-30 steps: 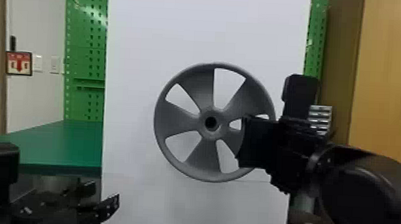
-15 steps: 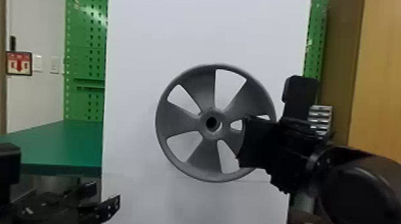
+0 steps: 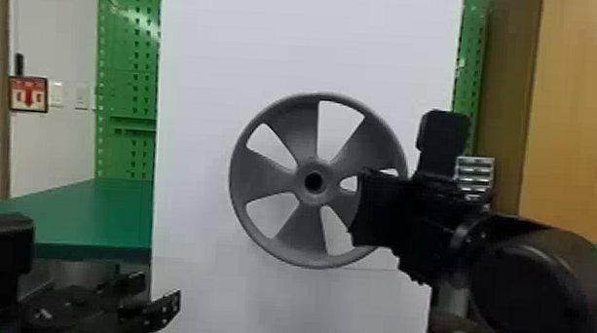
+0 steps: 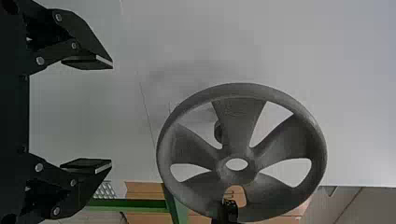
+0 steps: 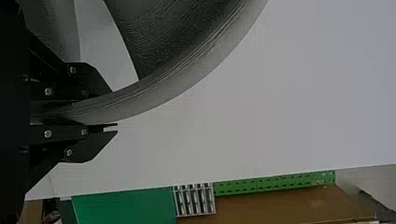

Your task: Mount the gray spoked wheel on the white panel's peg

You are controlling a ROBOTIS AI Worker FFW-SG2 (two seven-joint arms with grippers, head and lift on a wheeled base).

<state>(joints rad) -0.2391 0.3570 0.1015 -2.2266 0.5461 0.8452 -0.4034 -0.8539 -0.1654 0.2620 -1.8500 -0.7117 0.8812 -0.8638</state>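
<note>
In the head view the gray spoked wheel (image 3: 267,176) faces the camera in front of the white panel (image 3: 211,51). My right gripper (image 3: 361,208) holds its right side. The right wrist view has the wheel's rim (image 5: 154,93) between the fingers of the right gripper (image 5: 113,109), shut on it. At lower left is my left gripper (image 3: 150,298), away from the wheel; the left wrist view shows the left gripper (image 4: 112,113) open with nothing between its fingers. Through a gap between spokes there, a dark round peg (image 4: 218,132) shows on the panel, off to the side of the hub's hole.
A green table (image 3: 90,211) extends behind the panel on the left. Green pegboard (image 3: 128,47) stands behind both panel edges, and wooden cabinets (image 3: 573,119) are at the right.
Over the last half second the wheel has shifted very slightly left in the head view, still in my right gripper. The left gripper has stayed where it was.
</note>
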